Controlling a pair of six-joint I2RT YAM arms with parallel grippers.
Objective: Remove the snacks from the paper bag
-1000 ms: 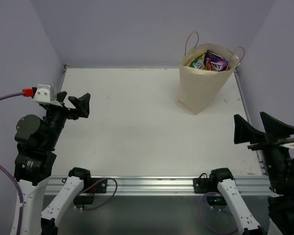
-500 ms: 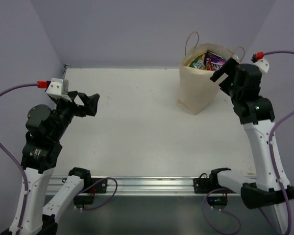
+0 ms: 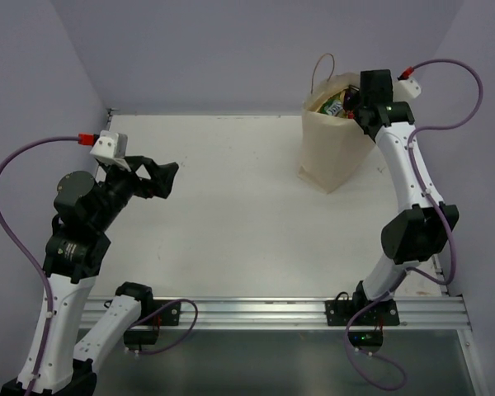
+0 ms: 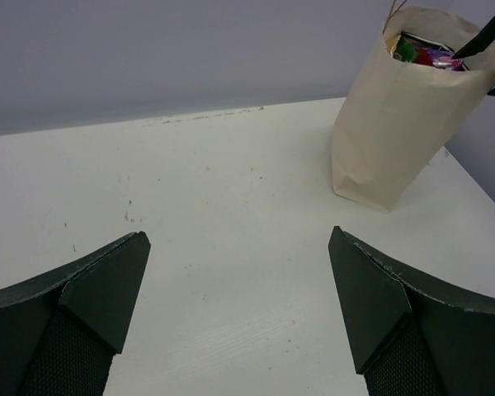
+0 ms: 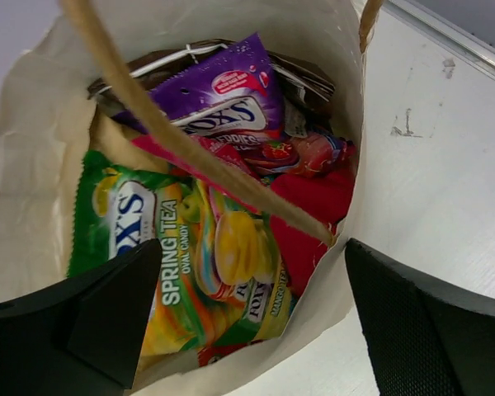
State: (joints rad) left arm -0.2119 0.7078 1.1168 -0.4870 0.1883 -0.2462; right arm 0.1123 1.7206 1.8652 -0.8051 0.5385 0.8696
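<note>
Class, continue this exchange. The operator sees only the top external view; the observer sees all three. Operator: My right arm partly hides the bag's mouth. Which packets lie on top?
Observer: The right wrist view shows a purple packet at the back of the paper bag, a green-yellow packet in front.
Operator: Anything across them?
Observer: One brown handle cord crosses over them.
Operator: Am I holding anything?
Observer: No: the right gripper is open over the bag's mouth.

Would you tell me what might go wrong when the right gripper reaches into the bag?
The cord handle crosses the mouth beneath the open right gripper, so a finger may snag it. The paper bag stands unheld, the left gripper far off, and may tip. The snacks overlap; two might lift together.
</note>
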